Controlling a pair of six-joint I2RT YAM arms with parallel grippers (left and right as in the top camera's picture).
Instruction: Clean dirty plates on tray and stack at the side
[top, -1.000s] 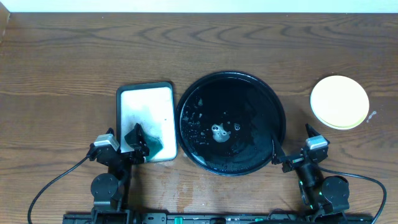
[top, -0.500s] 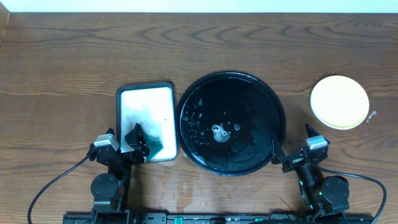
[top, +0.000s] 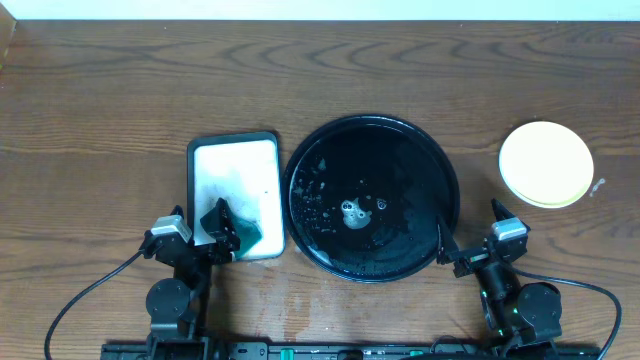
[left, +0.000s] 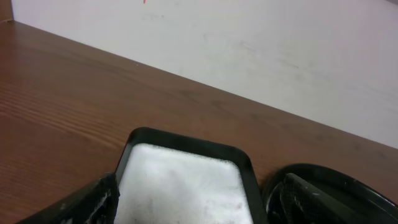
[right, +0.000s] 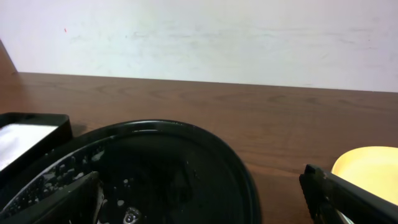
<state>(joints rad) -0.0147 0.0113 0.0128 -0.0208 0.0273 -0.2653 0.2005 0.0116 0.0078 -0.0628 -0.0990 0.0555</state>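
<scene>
The plates stand in a stack (top: 546, 163) on the table at the right, the yellow one on top and a pale rim showing beneath it. The yellow plate's edge shows in the right wrist view (right: 370, 171). My left gripper (top: 222, 232) is open and empty over the near end of a black rectangular tray (top: 232, 137) with a white inside; its fingers straddle the tray in the left wrist view (left: 199, 199). My right gripper (top: 467, 237) is open and empty at the near right rim of the large black dish (top: 400, 150), left of the stack.
A teal sponge (top: 250, 235) lies in the tray's near right corner beside my left gripper. The wet black dish, with droplets, also shows in the right wrist view (right: 186, 143) and the left wrist view (left: 336, 180). A white wall runs behind the table.
</scene>
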